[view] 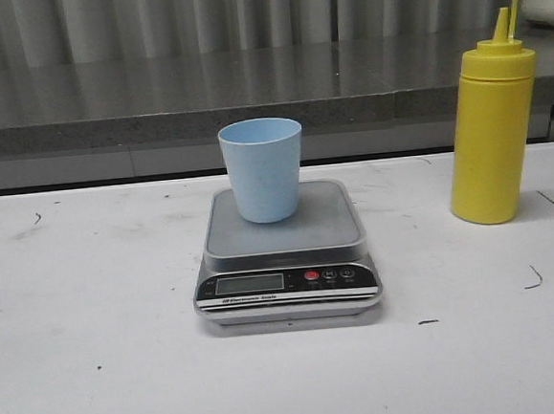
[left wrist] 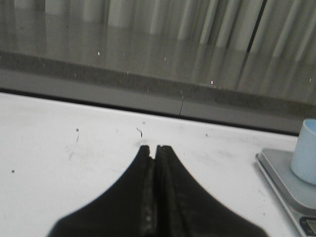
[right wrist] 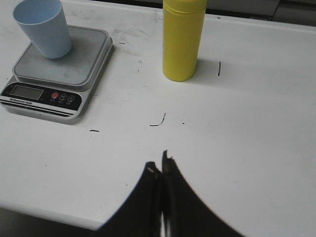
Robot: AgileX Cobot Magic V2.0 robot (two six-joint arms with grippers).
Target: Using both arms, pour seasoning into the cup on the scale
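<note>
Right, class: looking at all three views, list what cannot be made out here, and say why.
- Digital kitchen scale: display reading too small and blurred, every view.
- Pale blue plastic cup: inside hidden by its own wall, front view; cut by the frame edge, left wrist view.
- Yellow squeeze bottle: nozzle cut off, right wrist view.

1. In the right wrist view the seasoning bottle (right wrist: 183,39) lost its nozzle past the frame edge.
2. The left wrist view clipped the cup (left wrist: 306,152) and scale (left wrist: 289,182).
3. The scale's display (view: 251,284) was unreadable.
</note>
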